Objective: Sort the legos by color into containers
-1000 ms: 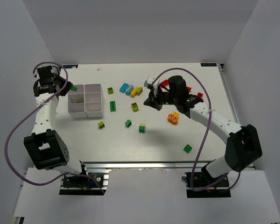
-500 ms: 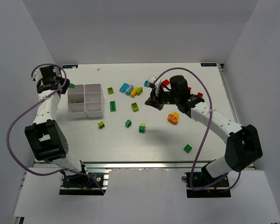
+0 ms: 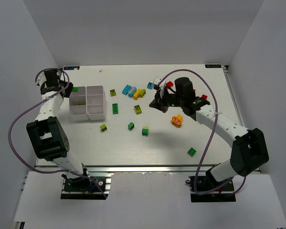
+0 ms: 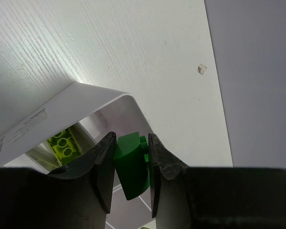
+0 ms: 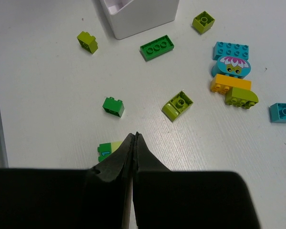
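Fingers [image 4: 102, 176] of the left gripper [image 4: 131, 139] clamp a small dark-green plastic brick [image 4: 131, 174] by its flat sides, light, rigid, probably slippery; the right gripper [image 5: 134, 135] is clenched empty.

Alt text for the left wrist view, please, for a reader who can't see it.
The left gripper is shut on a green brick, seen just over a rounded corner of the white tray. A lime brick lies in the compartment visible to the left of the fingers, and the white table stretches beyond the tray.

arms [image 3: 46, 109] 2 | tray [image 3: 87, 101] 1 | compartments [image 3: 96, 110] 6 | cyan legos [image 3: 127, 89] 3 | flat green lego [image 3: 115, 109] 1
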`<state>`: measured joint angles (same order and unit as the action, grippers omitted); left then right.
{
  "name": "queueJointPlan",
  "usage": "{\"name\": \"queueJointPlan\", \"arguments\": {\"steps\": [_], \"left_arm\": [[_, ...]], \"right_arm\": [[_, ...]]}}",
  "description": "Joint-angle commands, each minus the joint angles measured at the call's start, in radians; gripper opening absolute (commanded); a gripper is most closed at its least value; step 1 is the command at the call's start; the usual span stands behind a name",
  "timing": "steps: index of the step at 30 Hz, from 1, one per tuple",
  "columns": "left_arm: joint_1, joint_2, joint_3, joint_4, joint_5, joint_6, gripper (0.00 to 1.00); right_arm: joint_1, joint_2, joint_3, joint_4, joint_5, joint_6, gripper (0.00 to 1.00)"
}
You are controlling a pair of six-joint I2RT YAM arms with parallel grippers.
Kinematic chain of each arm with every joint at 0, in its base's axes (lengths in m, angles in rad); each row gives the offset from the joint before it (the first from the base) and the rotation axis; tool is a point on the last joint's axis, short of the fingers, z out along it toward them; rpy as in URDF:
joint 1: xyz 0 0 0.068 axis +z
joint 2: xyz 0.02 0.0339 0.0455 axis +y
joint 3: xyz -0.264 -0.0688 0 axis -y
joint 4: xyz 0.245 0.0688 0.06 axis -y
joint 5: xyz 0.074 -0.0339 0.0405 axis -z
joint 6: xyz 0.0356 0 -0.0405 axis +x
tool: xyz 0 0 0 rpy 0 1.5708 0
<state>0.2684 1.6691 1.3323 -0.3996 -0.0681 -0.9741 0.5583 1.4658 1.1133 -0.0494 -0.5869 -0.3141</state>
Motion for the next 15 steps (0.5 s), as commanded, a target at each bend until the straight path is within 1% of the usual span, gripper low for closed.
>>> {"name": "queueJointPlan", "arguments": {"steps": [1, 5, 7, 9, 13, 14, 15], "left_arm": [[0.0, 0.003, -0.005, 0.027, 0.005, -0.012, 0.18], [0.0, 0.017, -0.015, 0.039, 0.022, -0.024, 0.27], [0.002, 0.02, -0.016, 0.047, 0.027, -0.032, 0.28], [0.0, 0.02, -0.021, 0.053, 0.03, -0.041, 0.33], [0.0, 0.015, -0.022, 0.051, 0.037, -0.049, 0.46], [0.002, 0.012, -0.024, 0.051, 0.039, -0.048, 0.47], [0.0, 0.011, -0.024, 0.051, 0.042, -0.049, 0.49]], "right_arm": [[-0.005, -0.028, 0.006, 0.026, -0.016, 0.009, 0.0], [-0.006, -0.03, 0.005, 0.025, -0.014, 0.009, 0.0], [-0.008, -0.028, 0.005, 0.025, -0.013, 0.007, 0.0], [-0.008, -0.03, 0.008, 0.02, -0.013, 0.006, 0.0], [-0.008, -0.027, 0.01, 0.017, -0.017, 0.006, 0.0], [-0.008, -0.025, 0.011, 0.017, -0.017, 0.007, 0.0], [-0.008, -0.024, 0.013, 0.017, -0.019, 0.007, 0.0]]}}
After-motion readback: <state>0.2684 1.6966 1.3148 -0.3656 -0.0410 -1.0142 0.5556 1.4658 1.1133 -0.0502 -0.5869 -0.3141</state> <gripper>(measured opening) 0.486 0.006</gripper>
